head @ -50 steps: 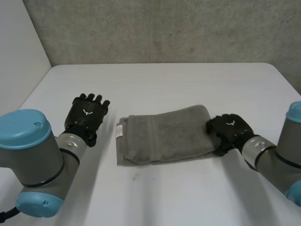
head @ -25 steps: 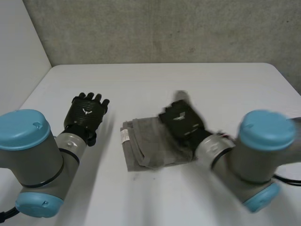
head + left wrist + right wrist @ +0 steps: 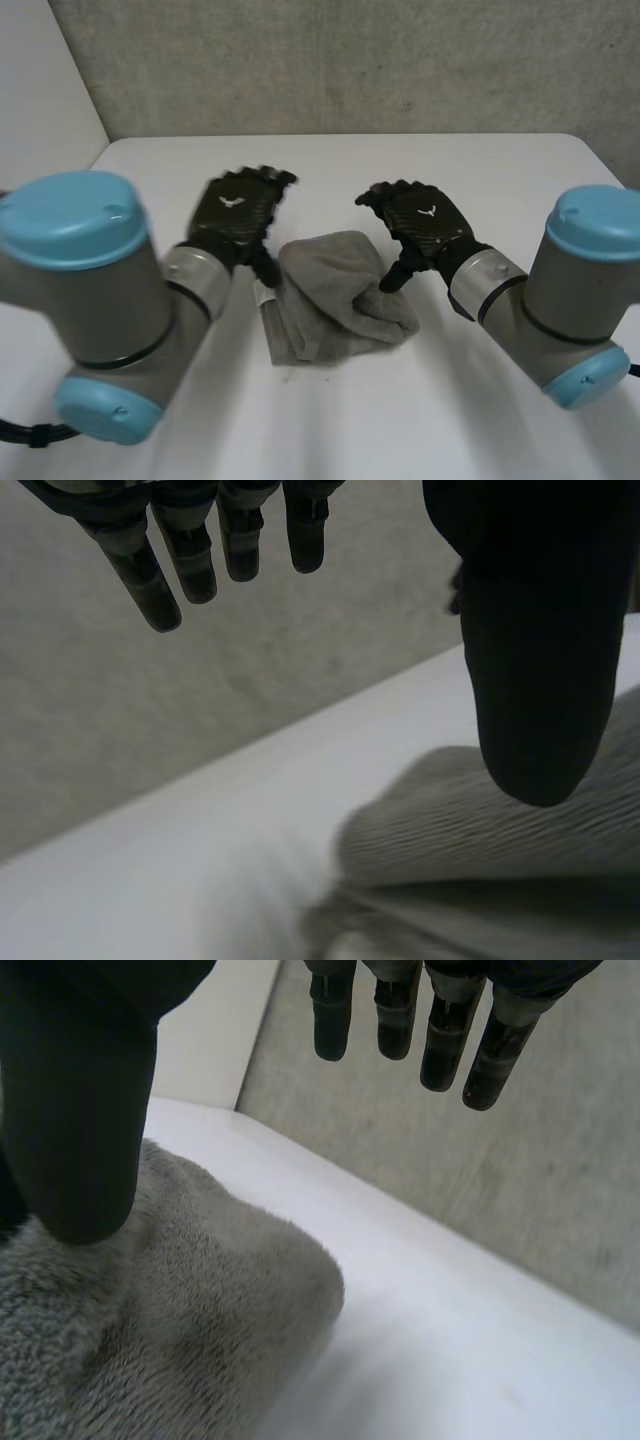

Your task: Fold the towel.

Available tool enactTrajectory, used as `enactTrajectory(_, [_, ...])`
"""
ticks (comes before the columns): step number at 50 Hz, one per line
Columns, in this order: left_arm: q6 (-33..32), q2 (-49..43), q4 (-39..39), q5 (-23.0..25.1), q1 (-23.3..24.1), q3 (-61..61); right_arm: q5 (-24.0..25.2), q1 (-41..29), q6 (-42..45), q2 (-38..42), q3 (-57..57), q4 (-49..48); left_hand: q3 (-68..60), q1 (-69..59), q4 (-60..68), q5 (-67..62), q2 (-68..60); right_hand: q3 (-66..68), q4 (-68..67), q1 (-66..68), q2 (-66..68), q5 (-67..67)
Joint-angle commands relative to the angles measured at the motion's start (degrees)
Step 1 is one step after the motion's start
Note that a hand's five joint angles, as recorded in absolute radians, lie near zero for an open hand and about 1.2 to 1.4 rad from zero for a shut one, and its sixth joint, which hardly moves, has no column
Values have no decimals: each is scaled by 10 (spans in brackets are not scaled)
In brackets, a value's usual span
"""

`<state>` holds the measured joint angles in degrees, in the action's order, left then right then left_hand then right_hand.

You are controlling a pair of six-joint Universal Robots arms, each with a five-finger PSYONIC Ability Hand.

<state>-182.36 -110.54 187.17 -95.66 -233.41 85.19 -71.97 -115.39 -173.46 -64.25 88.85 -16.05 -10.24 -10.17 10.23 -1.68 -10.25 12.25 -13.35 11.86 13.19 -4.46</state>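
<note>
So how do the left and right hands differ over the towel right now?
The left hand sits at the towel's left end, by its white label; the right hand at its right end. The left hand's fingers slant rightward, the right hand's leftward. Both are open, thumbs over the towel, gripping nothing.

On the towel (image 3: pixel 335 290), the edge toward the left side of the table (image 3: pixel 330 170) is partly covered by the left hand's thumb. The white label (image 3: pixel 263 293) on that edge is half hidden, and whatever is printed on it is too small to be read. Part of the towel's right edge is covered by the thumb of the right hand (image 3: pixel 425 222); whether the thumb touches the cloth cannot be told. The table's near corners are outside the head view, and both arms are cut off by the frame. In both wrist views the towel is cut off at the frame's edge.
</note>
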Motion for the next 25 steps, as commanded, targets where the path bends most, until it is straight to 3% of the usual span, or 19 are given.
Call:
enactTrajectory(1, [80,-114,-88,-1,50,-116,9,-4,1,84,-97,139,-22,-22,22,-7,-22,-22,34,-19,-32,45])
enactTrajectory(6, [88,-182,-114,-16,64,-172,10,-4,30,139,-143,161,-23,-24,23,-9,-23,-22,34,-19,-32,45])
enactTrajectory(11, [86,-226,-119,-58,63,-180,11,-2,38,156,-156,161,-22,-22,22,-7,-22,-22,34,-19,-32,45])
enactTrajectory(17, [81,-231,-120,-73,59,-162,12,1,58,162,-156,160,-22,-22,22,-7,-22,-22,34,-19,-32,45])
enactTrajectory(25, [12,-214,-115,-112,42,-119,12,-6,86,160,-156,160,-20,-21,20,-6,-20,-22,34,-19,-32,45])
